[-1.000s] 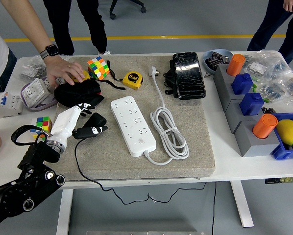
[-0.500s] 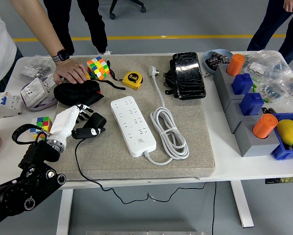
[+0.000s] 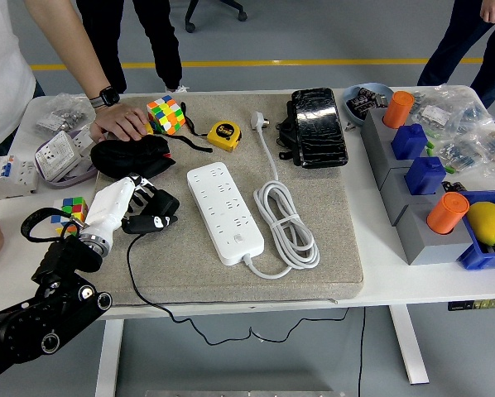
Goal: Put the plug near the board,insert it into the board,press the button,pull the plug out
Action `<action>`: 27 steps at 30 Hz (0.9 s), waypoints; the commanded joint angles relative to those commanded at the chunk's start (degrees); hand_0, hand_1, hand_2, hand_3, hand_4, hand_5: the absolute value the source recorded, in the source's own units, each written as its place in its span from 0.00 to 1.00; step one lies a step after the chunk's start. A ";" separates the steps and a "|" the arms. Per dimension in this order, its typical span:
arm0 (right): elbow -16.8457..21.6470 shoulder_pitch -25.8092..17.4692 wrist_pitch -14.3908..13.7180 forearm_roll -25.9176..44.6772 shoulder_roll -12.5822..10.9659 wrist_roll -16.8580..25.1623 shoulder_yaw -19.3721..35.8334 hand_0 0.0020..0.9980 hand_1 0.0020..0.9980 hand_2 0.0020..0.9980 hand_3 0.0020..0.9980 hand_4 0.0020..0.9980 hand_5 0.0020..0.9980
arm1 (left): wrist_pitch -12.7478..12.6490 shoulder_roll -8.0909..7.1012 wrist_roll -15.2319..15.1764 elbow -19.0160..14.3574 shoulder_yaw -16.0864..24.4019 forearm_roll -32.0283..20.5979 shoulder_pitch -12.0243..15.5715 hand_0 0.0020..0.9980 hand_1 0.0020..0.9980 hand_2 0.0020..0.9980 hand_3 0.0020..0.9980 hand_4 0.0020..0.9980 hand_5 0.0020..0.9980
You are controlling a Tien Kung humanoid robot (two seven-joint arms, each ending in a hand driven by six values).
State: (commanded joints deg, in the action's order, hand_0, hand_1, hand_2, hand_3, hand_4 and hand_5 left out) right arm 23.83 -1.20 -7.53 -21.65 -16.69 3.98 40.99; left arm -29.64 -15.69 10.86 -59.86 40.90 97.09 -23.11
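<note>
1. The left hand (image 3: 125, 203), white-shelled, curls its fingers around the black plug (image 3: 152, 219) at the grey mat's (image 3: 330, 256) left edge.
2. The plug's black cable (image 3: 148, 294) trails off the table's near edge.
3. The white power strip (image 3: 224, 211) lies just right of the plug, apart from it.
4. A person's hand (image 3: 122, 122) rests beside a colourful puzzle cube (image 3: 165, 114).

**Setting: robotics lab / test workshop**

Grey sealed floor with a yellow marking line (image 3: 314, 62) across the top of the frame. White table (image 3: 413, 277) carries a grey felt mat (image 3: 330, 248). Right side: grey fixture blocks (image 3: 396, 186) and bagged small parts (image 3: 463, 116). People stand at the upper edge; office chair base (image 3: 214, 12) top centre.
</note>
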 joint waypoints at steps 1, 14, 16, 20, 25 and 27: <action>-0.01 -0.01 0.00 0.01 0.00 0.00 -0.03 0.57 0.65 0.63 0.54 0.92 0.48 | -0.02 0.00 0.08 -0.05 0.02 0.16 0.00 0.32 0.47 0.50 0.54 0.94 0.15; 0.03 0.00 0.03 0.03 -0.04 0.03 -0.16 0.57 0.65 0.63 0.54 0.92 0.48 | -0.13 0.00 0.63 -0.68 0.16 0.82 -0.03 0.28 0.44 0.48 0.55 0.83 0.03; 0.01 0.01 0.03 0.05 0.00 0.03 -0.10 0.57 0.65 0.63 0.54 0.92 0.48 | -0.05 -0.02 0.78 -0.80 0.04 0.90 -0.07 0.28 0.44 0.48 0.55 0.83 0.03; 0.03 0.04 0.03 0.05 0.00 0.05 -0.01 0.57 0.65 0.63 0.54 0.92 0.47 | 0.40 -0.02 1.13 -1.05 -0.05 1.05 -0.10 0.26 0.43 0.45 0.55 0.80 0.00; 0.00 -0.01 0.04 0.11 -0.02 0.05 -0.07 0.57 0.65 0.63 0.54 0.92 0.47 | 0.21 -0.06 0.05 -1.65 -0.07 0.25 -0.02 0.25 0.42 0.44 0.54 0.78 0.00; 0.00 0.00 0.04 0.13 0.01 0.07 -0.08 0.57 0.65 0.63 0.54 0.92 0.47 | 0.18 -0.14 -0.84 -1.98 0.00 -0.59 0.03 0.25 0.42 0.44 0.54 0.78 0.00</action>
State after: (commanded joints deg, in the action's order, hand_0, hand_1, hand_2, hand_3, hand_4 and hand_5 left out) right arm 23.84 -1.20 -7.49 -21.53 -16.68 4.05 40.91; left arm -29.45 -15.83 10.02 -61.83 40.90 96.50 -23.08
